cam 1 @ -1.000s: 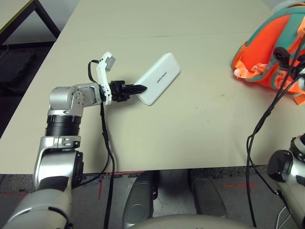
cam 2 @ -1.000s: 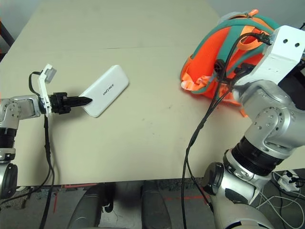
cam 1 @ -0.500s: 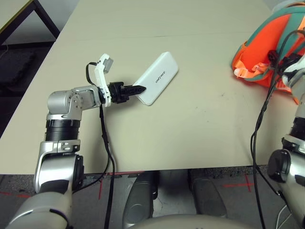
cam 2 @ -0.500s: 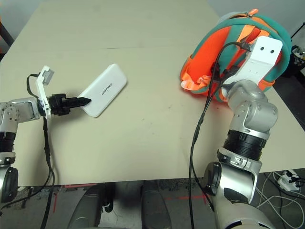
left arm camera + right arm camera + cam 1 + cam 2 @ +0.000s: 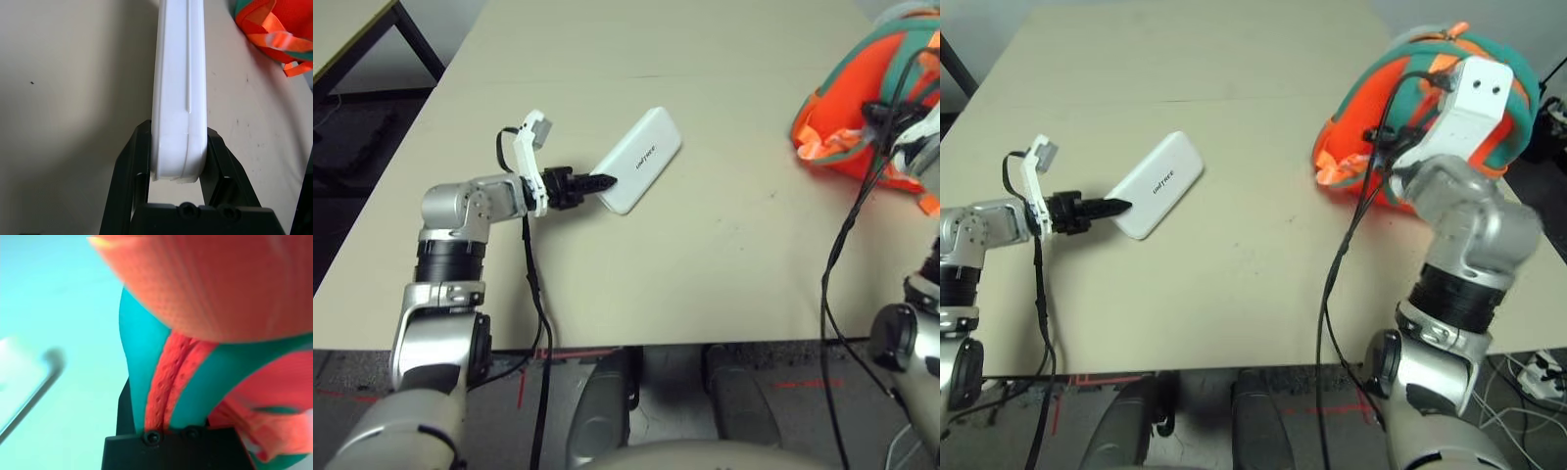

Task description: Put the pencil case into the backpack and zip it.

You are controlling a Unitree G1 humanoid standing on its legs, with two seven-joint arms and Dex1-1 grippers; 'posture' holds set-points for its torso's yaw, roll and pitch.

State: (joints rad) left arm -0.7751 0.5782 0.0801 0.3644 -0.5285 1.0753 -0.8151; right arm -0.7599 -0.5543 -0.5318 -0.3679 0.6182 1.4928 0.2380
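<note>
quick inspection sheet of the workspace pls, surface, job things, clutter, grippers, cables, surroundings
surface: beige table, faint dark specks.
job's things: white pencil case gripped at its near end; orange and teal backpack at the table's right side, case not yet inside.
clutter: nothing seen.
grippers: left gripper shut on the case's end; right gripper clamps the backpack's teal and orange edge.
cables: black cables hang along both arms.
surroundings: dark table frame at far left; white power strip on floor.
</note>
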